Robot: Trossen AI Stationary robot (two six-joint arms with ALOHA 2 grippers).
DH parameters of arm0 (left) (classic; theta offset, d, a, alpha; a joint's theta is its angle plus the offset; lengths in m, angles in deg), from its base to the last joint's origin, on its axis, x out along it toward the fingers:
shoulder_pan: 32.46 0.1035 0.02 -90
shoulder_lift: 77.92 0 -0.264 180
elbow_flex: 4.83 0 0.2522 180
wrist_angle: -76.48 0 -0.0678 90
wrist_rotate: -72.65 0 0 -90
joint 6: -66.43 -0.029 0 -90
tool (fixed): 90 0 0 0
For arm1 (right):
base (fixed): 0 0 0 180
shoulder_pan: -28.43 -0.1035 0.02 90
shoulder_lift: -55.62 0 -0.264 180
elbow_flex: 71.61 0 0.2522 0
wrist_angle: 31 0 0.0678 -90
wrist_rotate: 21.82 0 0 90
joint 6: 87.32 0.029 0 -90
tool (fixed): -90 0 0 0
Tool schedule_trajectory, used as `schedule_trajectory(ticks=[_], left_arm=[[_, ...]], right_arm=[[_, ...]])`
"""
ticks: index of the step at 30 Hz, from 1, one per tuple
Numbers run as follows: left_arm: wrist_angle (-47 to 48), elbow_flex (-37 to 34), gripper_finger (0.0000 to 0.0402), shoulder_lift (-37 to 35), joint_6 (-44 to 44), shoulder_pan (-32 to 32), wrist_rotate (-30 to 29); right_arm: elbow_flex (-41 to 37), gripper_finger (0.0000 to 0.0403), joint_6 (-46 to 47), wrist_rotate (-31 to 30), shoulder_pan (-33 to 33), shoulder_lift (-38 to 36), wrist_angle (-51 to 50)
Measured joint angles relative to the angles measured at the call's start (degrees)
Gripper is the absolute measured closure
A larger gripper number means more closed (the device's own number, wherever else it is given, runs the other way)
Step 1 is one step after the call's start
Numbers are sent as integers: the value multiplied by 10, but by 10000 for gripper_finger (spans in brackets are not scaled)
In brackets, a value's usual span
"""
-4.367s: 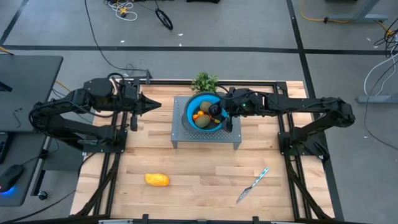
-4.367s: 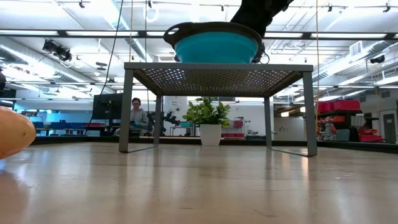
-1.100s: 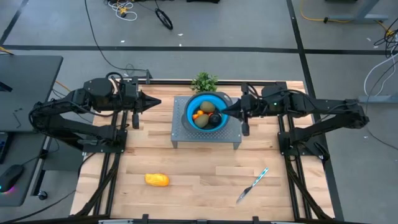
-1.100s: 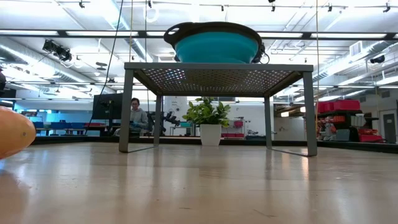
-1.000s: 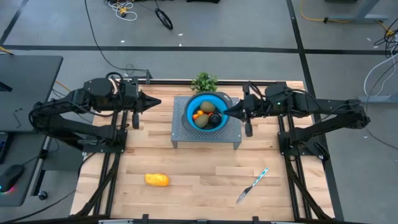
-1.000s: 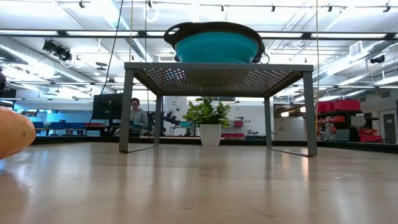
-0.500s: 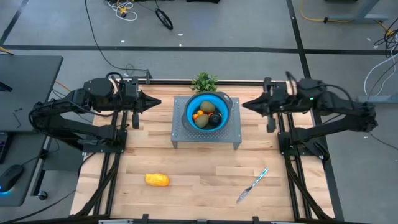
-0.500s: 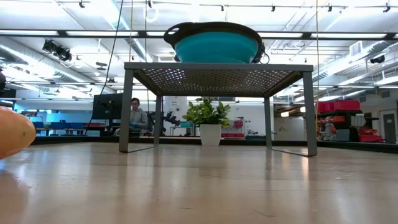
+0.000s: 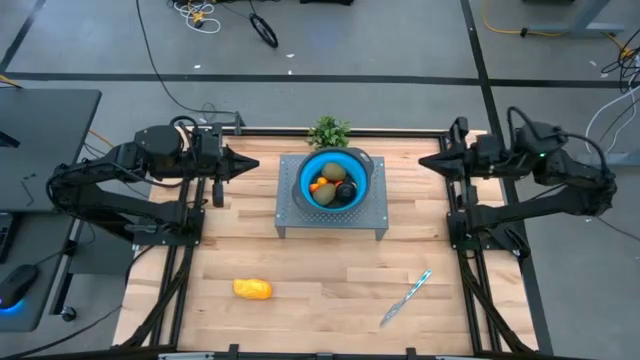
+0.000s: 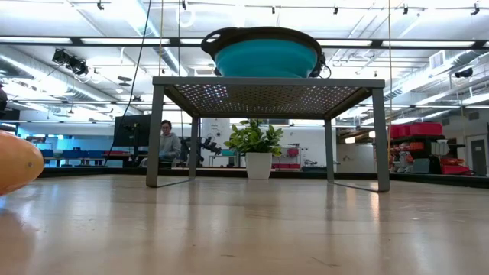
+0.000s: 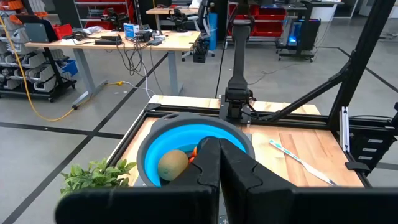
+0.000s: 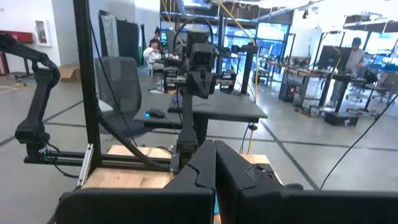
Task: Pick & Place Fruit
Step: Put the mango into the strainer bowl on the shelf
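A blue bowl [image 9: 335, 180] stands on a grey perforated stand [image 9: 372, 212] at the table's far middle. In it lie two olive-brown ovals [image 9: 333, 172], small orange pieces [image 9: 318, 186] and a near-black round fruit [image 9: 346, 190]. The left wrist view shows the bowl [image 11: 186, 140] with one oval [image 11: 173, 165] inside. A yellow-orange oblong fruit [image 9: 253, 289] lies on the table near the front left, also seen in the low view [image 10: 15, 162]. My left gripper [image 9: 256, 165] is shut, level, left of the bowl. My right gripper [image 9: 421, 164] is shut, level, well right of the stand.
A knife with a light-blue handle [image 9: 405, 297] lies on the table at the front right. A green plant sprig [image 9: 328, 130] stands behind the stand at the far edge. Bare wood lies between the stand and the near edge.
My right gripper has drawn back from the bowl's right rim toward the table's right edge, rising a lot and coming level. The bowl and the fruit in it have stayed in place.
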Motion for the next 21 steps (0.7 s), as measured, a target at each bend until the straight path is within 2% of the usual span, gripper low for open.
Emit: schedule_trajectory(ticks=[12, 21], left_arm=[[0, 0, 398, 0, -6, 0, 3], [0, 0, 399, 2, 17, 0, 73]], right_arm=[[0, 403, -3, -10, 0, -45, -20], [0, 403, -18, -10, 0, -40, -20]])
